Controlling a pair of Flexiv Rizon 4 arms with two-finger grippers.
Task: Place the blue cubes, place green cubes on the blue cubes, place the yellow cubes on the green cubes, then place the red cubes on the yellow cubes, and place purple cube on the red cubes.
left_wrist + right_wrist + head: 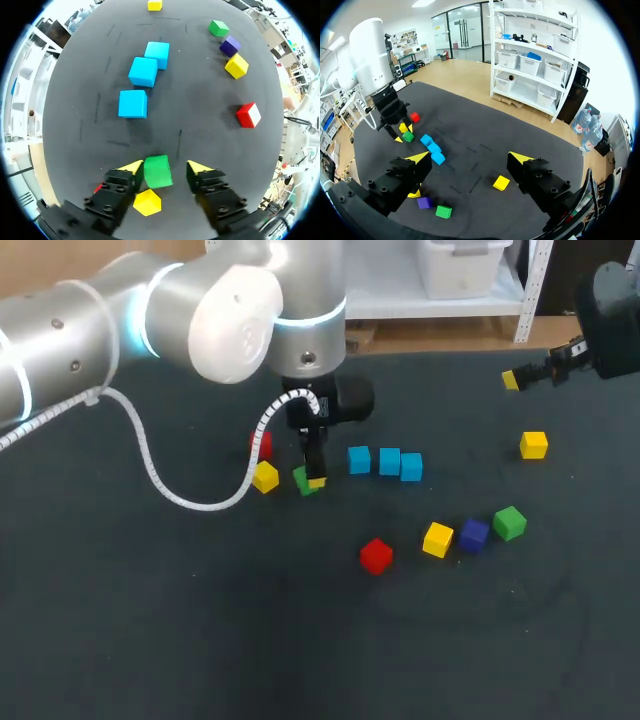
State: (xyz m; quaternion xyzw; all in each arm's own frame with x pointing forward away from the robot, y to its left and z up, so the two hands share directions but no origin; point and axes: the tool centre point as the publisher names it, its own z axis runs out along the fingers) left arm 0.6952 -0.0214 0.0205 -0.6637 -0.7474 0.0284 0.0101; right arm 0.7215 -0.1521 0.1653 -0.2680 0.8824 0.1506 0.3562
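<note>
- Sitting flat on the table [150,640], the green cube [158,171] is straddled by the left gripper [166,167], which hangs low over it with its fingers spread. One yellow tip looks to be against the cube's side and the other stands off with a gap, so nothing is pinched.
- That straddle reads to me as a release: the cube is lined up in the gap and the fingers are moving apart.
- Just to the right of it, the three blue cubes [389,461] lie in a row, near one another. They look like the base layer, which would explain why a green one is being handled.
- Tight on the green cube's left is a yellow cube [265,477], which the wrist view shows under the gripper's body. A red cube [261,445] sits just beyond it, half hidden by the arm. That crowding could get nudged as the fingers open.
- Nearer and to the right, well apart from the gripper, are a second red cube [376,555], a second yellow cube [437,539], the purple cube [474,534] and a second green cube [509,523], the last three almost in a line.
- A third yellow cube [534,445] lies alone toward the far right.
- The right gripper [470,160] hangs above the far right of the table, fingers apart and holding nothing, parked out of the way, I'd say.
</note>
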